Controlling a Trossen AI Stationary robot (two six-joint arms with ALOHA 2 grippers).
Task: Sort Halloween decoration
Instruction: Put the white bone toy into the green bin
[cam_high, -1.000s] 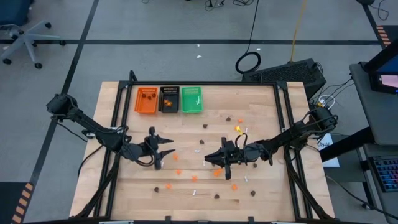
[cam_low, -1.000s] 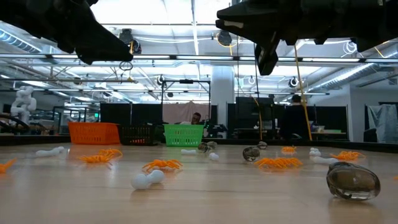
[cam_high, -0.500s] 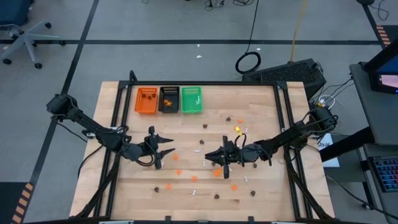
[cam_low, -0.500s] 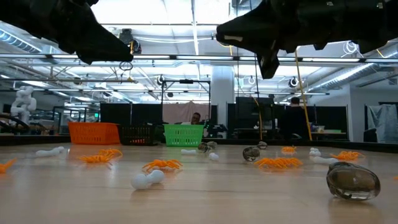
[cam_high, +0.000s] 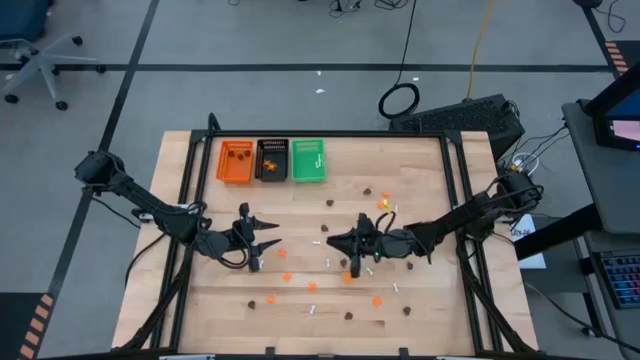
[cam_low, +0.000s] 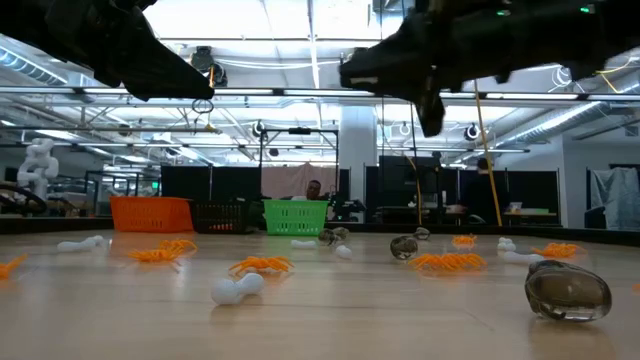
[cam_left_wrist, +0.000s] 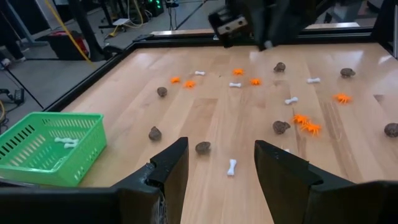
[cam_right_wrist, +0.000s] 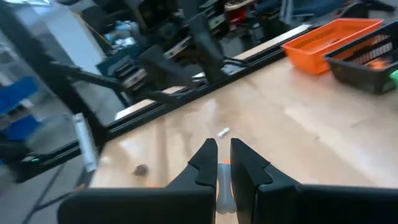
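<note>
High view: right hand (cam_high: 345, 241) mid desk (cam_high: 430, 170), trinkets (cam_high: 312, 286) scattered round it; left hand (cam_high: 262, 236) waits nearby. Right wrist view: fingers (cam_right_wrist: 205, 163) pinch a white stick (cam_right_wrist: 222, 193). Left wrist view: left hand wide, holding nothing.

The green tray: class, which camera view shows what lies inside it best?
The left wrist view: the green tray sits close, with white sticks visible inside. The high view shows it small, contents faint. The low view shows only its side wall. The right wrist view barely catches it.
</note>
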